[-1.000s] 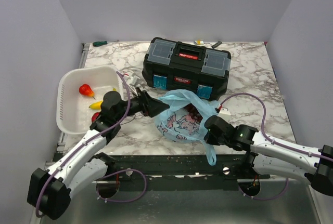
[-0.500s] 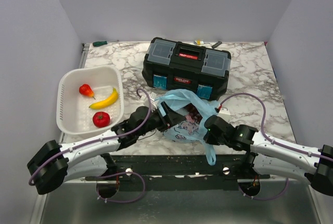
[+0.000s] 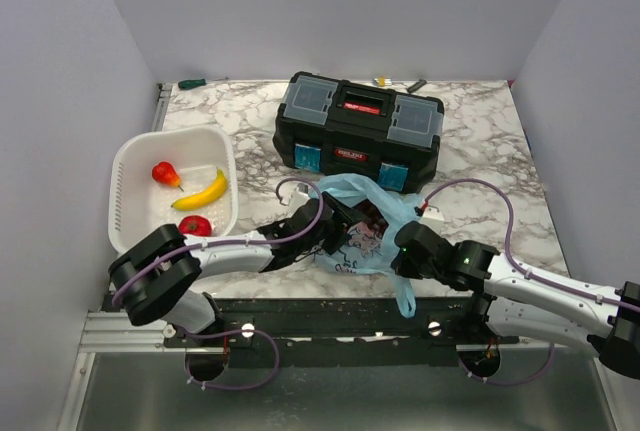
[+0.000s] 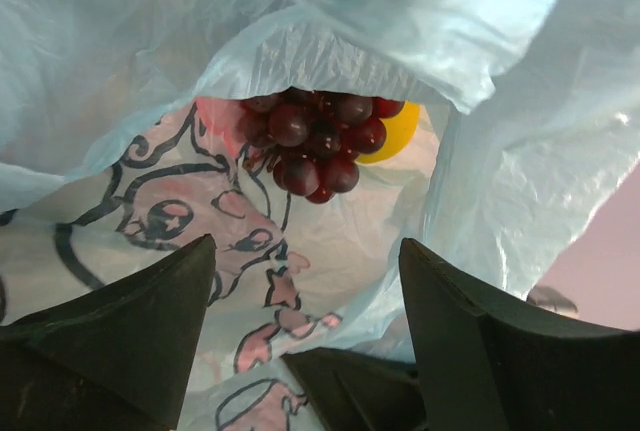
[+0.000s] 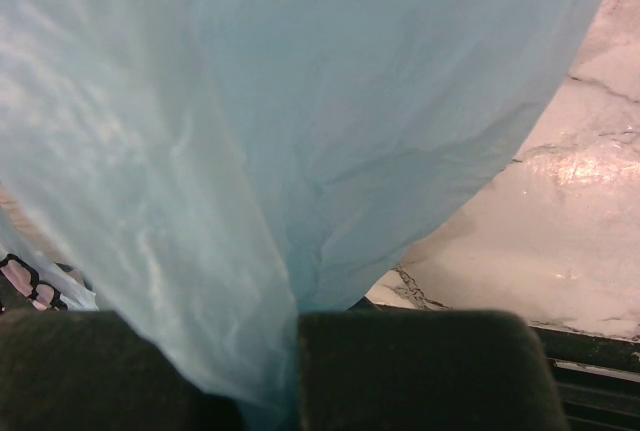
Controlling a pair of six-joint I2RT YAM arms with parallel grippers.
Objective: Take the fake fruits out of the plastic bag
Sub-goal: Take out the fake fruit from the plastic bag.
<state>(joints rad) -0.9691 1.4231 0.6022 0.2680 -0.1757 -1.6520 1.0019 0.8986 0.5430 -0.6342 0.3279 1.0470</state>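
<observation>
The light-blue plastic bag [image 3: 362,233] lies in front of the toolbox, its mouth facing left. My left gripper [image 3: 338,231] is open and empty, inside the bag's mouth. In the left wrist view a dark red grape bunch [image 4: 318,136] lies inside the bag [image 4: 300,51], with an orange-yellow round fruit [image 4: 395,136] behind it, both ahead of my spread fingers [image 4: 130,331]. My right gripper [image 3: 405,256] is shut on the bag's right side, with blue film [image 5: 250,201] pinched between its fingers [image 5: 420,366]. A yellow banana [image 3: 201,193] and a red tomato [image 3: 195,225] lie in the white basket [image 3: 133,151].
A black toolbox [image 3: 359,132] stands just behind the bag. A small red pear-shaped fruit [image 3: 166,173] also lies in the basket. A green-handled screwdriver [image 3: 196,82] and small tools [image 3: 398,82] lie along the back edge. The table's front edge runs just below the bag.
My left arm has swung from beside the basket rightward and pushed its gripper into the bag's mouth. The banana and tomato now show in the basket. The right gripper has kept hold.
</observation>
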